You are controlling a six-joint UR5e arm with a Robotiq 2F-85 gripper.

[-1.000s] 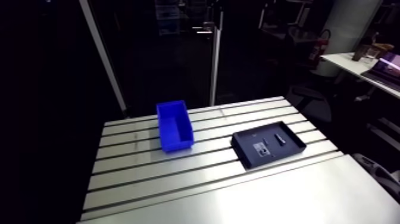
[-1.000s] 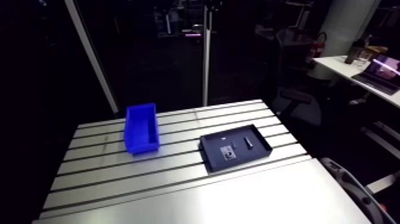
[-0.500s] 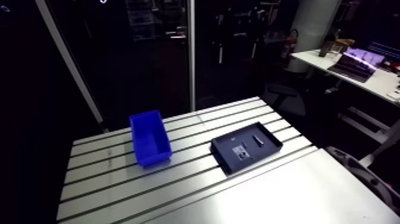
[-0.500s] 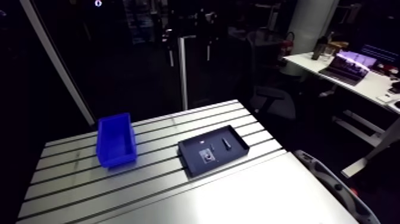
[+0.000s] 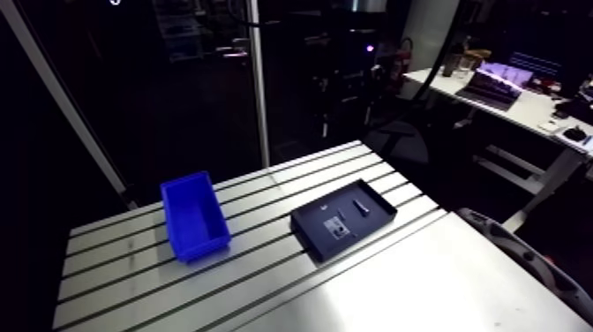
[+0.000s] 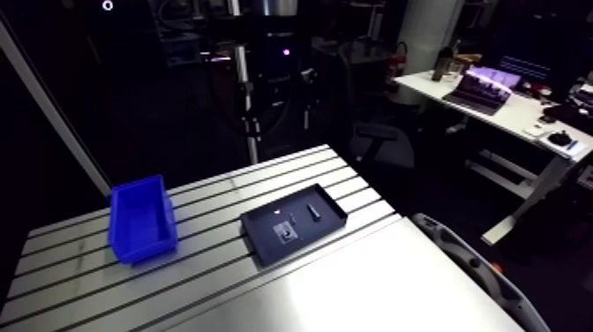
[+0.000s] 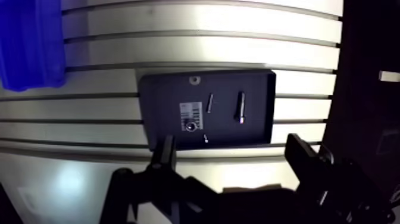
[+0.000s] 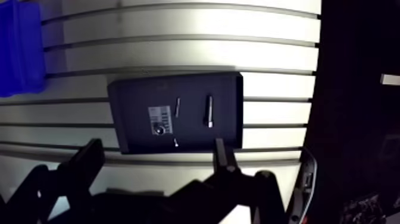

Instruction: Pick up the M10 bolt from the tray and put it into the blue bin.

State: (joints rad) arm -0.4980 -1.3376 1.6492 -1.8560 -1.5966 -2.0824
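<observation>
The M10 bolt (image 7: 241, 107) lies flat in the tray (image 7: 156, 89), in the half away from the blue bin (image 7: 33, 42). Its long axis runs across the tray's short side, square to the slots of the table (image 7: 196, 27), so one end faces the tray's near rim and the other the far rim. The end facing the near rim carries the head.

The gripper (image 7: 231, 143) hangs over the tray's near long rim, its fingers (image 7: 162, 161) spread wide. Nothing is between them and they touch nothing. The bolt sits just ahead of the gap, nearer the finger on the tray's side away from the bin.

Also in the tray are a thinner, smaller bolt (image 7: 209, 102) lying parallel just beside the big one, and on its bin side a white label (image 7: 190, 112). A tiny screw (image 7: 205, 138) lies close to the near rim.

The bin stands well apart from the tray, and in the wrist view the frame edge cuts it off. In the arm view the tray's small parts are only pale specks.
</observation>
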